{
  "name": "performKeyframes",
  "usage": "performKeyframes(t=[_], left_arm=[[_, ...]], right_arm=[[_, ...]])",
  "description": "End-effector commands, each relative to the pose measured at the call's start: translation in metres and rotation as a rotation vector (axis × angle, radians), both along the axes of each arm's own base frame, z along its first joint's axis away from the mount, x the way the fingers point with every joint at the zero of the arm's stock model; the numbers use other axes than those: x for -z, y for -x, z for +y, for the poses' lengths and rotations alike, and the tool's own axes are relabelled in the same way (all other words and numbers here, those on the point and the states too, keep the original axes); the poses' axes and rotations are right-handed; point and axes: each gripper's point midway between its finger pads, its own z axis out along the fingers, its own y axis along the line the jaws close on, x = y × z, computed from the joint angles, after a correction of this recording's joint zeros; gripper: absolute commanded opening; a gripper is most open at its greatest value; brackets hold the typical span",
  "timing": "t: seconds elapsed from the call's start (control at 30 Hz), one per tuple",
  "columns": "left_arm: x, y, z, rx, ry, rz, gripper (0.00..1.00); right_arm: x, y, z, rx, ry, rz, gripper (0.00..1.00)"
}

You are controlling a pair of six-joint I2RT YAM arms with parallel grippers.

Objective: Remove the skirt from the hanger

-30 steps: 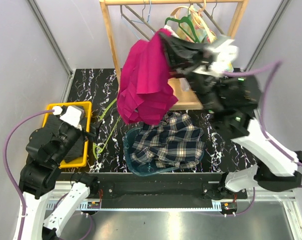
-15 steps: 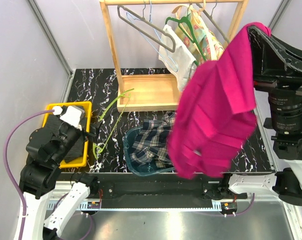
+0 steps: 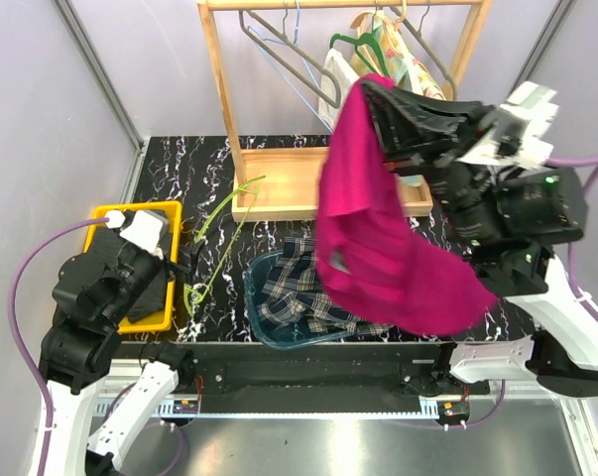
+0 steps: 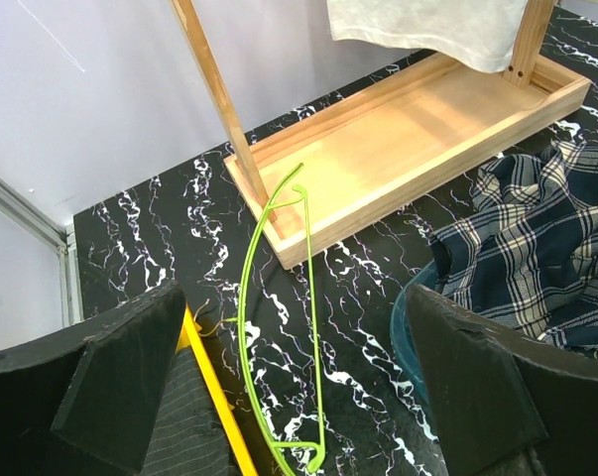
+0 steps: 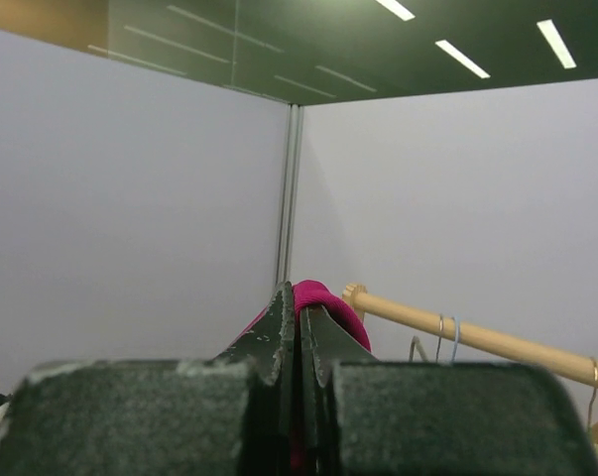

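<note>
Filling the space between pale grey walls, the black counter (image 3: 170, 159) has white wiggly lines all over it. A wooden rack (image 3: 217, 109) stands along the far edge, with grey hangers (image 3: 279, 45) and a white cloth (image 4: 427, 25) on it. A yellow tray (image 3: 110, 211) sits by the left edge. A blue tub (image 3: 267, 332) with a checked cloth (image 3: 299, 293) in it sits near the middle of the near edge. A thin green hanger (image 4: 241, 297) lies flat on the counter between the tray and the rack.

The right gripper (image 3: 370, 91) is up high, in front of the rack. Its two fingers are pressed tight together, with the top of the pink skirt (image 3: 378, 248) pinched between them. The skirt hangs down in the air over the right half of the counter. From the top camera its low end hides part of the tub.

The left gripper (image 4: 299, 367) is spread wide, holds nothing, and sits well above the counter, by the yellow tray.

Bare counter shows at the far left corner and around the green hanger. The walls stand close to the left and right edges.
</note>
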Motion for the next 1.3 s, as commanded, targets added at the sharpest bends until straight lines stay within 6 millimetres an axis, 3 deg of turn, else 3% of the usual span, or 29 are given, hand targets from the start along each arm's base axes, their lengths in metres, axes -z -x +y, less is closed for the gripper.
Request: performKeyframes(t=[0.0,0.17,0.3,0.47,0.5,0.57,0.6,0.8,0.87,0.93,1.03,1.2,1.27], left_arm=[[-0.006,0.001,-0.001,0.010,0.011,-0.034,0.99],[-0.006,0.001,-0.001,0.006,0.010,-0.036,0.99],[-0.006,0.001,-0.001,0.007,0.012,-0.037,0.99],[-0.007,0.001,-0.001,0.007,0.011,-0.039,0.99],[-0.008,0.001,-0.001,0.007,0.012,-0.041,0.99],[-0.009,0.002,-0.001,0.009,0.015,-0.042,0.99],[-0.009,0.002,-0.001,0.010,0.014,-0.043,0.99],[-0.012,0.002,-0.002,0.016,0.020,-0.044,0.99],[-0.014,0.003,-0.002,0.015,0.020,-0.050,0.99],[-0.014,0.003,-0.002,0.015,0.018,-0.051,0.99],[-0.013,0.003,-0.001,0.012,0.018,-0.051,0.99],[-0.010,0.002,-0.001,0.013,0.013,-0.045,0.99],[-0.009,0.002,-0.001,0.012,0.010,-0.043,0.99]], right_arm=[[-0.045,0.026,-0.032,-0.054,-0.146,-0.080,0.00],[-0.052,0.028,-0.033,-0.055,-0.159,-0.096,0.00],[-0.038,0.016,-0.024,-0.032,-0.136,-0.054,0.00],[0.014,-0.011,-0.005,0.029,-0.059,0.076,0.00],[0.041,-0.022,0.009,0.041,-0.011,0.126,0.00],[0.069,-0.033,0.013,0.076,0.022,0.191,0.00],[0.099,-0.042,0.025,0.091,0.076,0.234,0.00],[0.187,-0.062,0.044,0.133,0.179,0.389,0.00],[0.205,-0.064,0.047,0.128,0.190,0.432,0.00],[0.238,-0.066,0.054,0.119,0.221,0.501,0.00],[0.291,-0.066,0.061,0.097,0.258,0.632,0.00],[0.398,-0.055,0.062,0.074,0.325,0.919,0.00],[0.425,-0.045,0.063,0.035,0.335,1.016,0.00]])
